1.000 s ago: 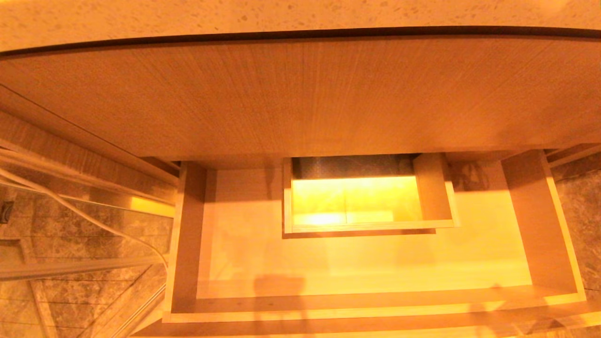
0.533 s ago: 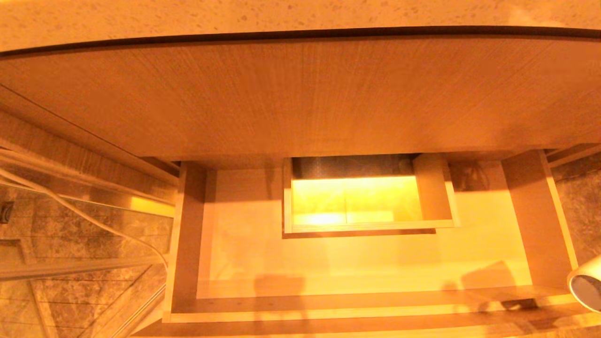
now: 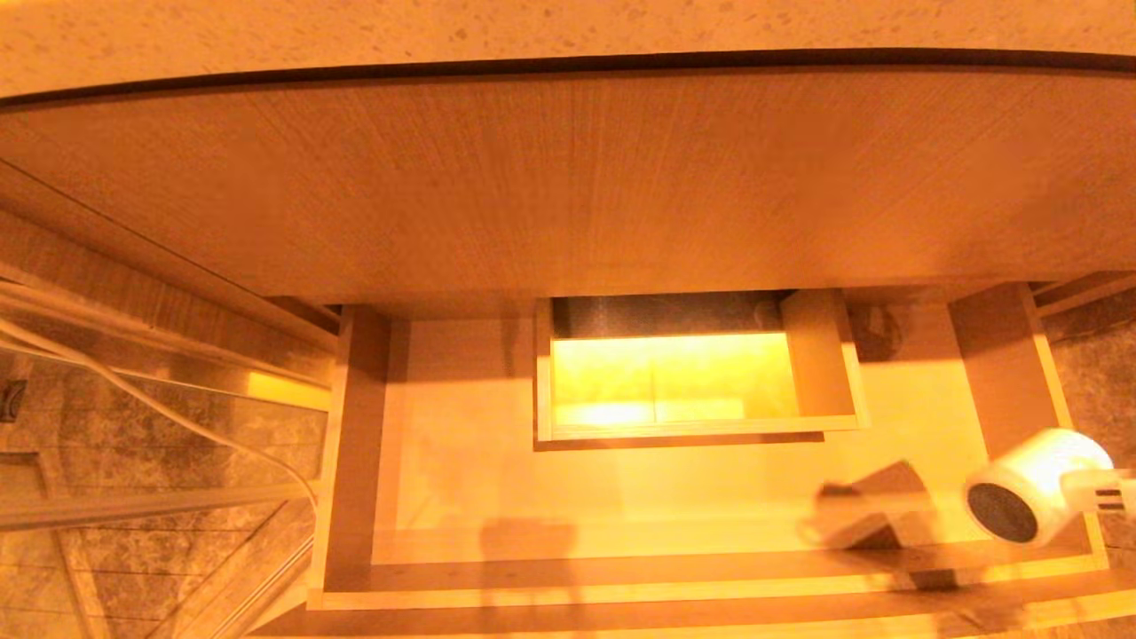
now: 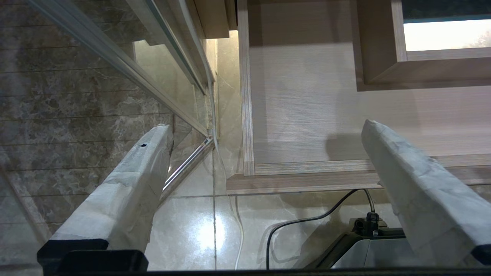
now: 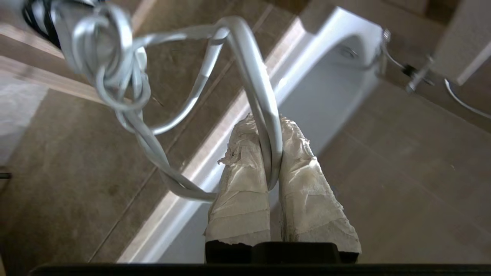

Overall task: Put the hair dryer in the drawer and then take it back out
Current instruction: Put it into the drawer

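The white hair dryer (image 3: pixel 1029 484) hangs above the right wall of the open light-wood drawer (image 3: pixel 621 595), its dark grille end turned toward the drawer's front. Its shadow falls on the pale drawer floor. In the right wrist view my right gripper (image 5: pixel 266 122) is shut on a loop of the dryer's white cord (image 5: pixel 253 76), and the coiled cord loops up toward the upper left of the view. That gripper is outside the head view. My left gripper (image 4: pixel 265 126) is open and holds nothing, out past the drawer's (image 4: pixel 307 115) front left corner.
A boxed cut-out (image 3: pixel 701 373) sits at the drawer's mid-back. A tall wood-grain panel (image 3: pixel 568 177) rises above the drawer. A white cable (image 3: pixel 133 390) and a glass panel lie left. A white tub (image 5: pixel 330 76) stands beyond the right gripper. Tiled floor surrounds the drawer.
The hair dryer entered the head view at the right edge and moved left and farther in over the drawer's right side. Its shadow slid left across the drawer floor.
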Robot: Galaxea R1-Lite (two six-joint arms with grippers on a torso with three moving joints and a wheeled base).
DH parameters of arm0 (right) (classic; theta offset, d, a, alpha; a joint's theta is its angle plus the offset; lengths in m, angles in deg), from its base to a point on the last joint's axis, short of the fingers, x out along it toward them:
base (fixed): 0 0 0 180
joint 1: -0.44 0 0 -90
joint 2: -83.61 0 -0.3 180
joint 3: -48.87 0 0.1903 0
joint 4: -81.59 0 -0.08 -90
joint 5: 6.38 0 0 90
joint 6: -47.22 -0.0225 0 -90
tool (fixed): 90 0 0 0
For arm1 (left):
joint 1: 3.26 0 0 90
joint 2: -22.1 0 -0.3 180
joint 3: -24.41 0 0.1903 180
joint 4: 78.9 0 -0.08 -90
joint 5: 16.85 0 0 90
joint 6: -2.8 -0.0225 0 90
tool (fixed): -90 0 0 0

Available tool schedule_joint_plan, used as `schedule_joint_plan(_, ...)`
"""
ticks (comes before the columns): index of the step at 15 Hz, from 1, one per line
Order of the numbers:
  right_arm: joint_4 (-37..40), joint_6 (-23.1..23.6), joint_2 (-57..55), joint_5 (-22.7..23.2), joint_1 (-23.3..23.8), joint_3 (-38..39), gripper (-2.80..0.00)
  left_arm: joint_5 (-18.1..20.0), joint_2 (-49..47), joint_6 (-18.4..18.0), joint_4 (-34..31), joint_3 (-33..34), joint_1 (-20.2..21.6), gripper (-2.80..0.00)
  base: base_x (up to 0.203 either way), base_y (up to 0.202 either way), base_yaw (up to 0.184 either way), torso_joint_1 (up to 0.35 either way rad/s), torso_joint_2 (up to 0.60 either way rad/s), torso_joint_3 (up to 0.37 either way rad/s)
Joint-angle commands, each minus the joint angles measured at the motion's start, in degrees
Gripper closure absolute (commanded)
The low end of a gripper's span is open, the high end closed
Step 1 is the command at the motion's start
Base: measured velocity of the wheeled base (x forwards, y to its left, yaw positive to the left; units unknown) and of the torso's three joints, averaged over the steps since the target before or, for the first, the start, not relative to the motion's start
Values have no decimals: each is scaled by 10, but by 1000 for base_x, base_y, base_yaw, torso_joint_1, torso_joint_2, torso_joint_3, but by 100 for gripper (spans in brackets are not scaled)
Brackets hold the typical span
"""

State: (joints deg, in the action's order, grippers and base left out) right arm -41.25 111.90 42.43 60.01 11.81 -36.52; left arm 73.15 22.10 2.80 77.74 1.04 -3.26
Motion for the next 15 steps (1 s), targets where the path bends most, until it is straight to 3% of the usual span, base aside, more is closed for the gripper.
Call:
schedule_joint_plan(1, 1, 3, -43, 3, -2, -8, 0, 0, 0, 0, 0, 0, 0, -280, 0, 0, 0, 0, 0, 0)
schedule_joint_plan(11, -21, -4, -163, 122, -38, -27, 0, 0, 0, 0, 0, 0, 0, -280, 0, 0, 0, 0, 0, 0)
schedule_joint_plan(15, -24, 3, -180, 130, -41, -27, 0, 0, 0, 0, 0, 0, 0, -280, 0, 0, 0, 0, 0, 0)
